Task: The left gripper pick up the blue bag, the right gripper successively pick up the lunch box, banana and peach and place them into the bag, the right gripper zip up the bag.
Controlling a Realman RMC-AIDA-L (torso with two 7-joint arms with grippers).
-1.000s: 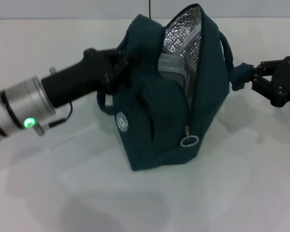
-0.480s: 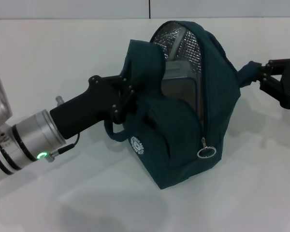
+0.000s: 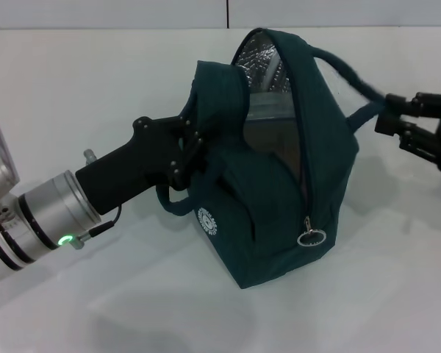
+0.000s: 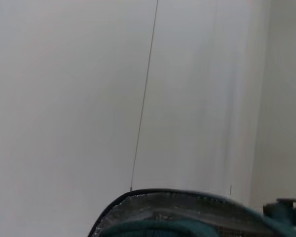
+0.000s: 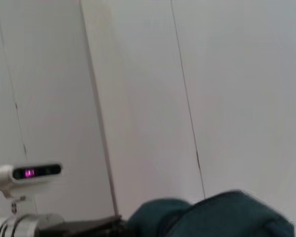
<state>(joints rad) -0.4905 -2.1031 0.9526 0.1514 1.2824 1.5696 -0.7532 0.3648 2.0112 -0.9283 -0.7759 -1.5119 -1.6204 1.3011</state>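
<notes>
The blue bag (image 3: 272, 198) stands on the white table, its top unzipped and silver foil lining (image 3: 261, 62) showing. The clear lunch box (image 3: 268, 121) sits inside the opening. My left gripper (image 3: 195, 140) is shut on the bag's left flap. My right gripper (image 3: 389, 118) is starting to open on the bag's right loop handle (image 3: 345, 73), pulling it taut. The zipper's ring pull (image 3: 310, 237) hangs low on the front seam. Banana and peach are out of view. The bag's top rim (image 4: 187, 207) and fabric (image 5: 222, 217) show in the wrist views.
The white table (image 3: 95, 73) spreads around the bag. A vertical seam runs down the pale wall (image 4: 143, 98) behind. The left arm's silver wrist with green light (image 3: 51, 220) lies low at the left.
The bag has shifted right and settled lower; the right gripper has pulled the handle out taut, stretching the opening. The left arm moved down and right earlier, then held.
</notes>
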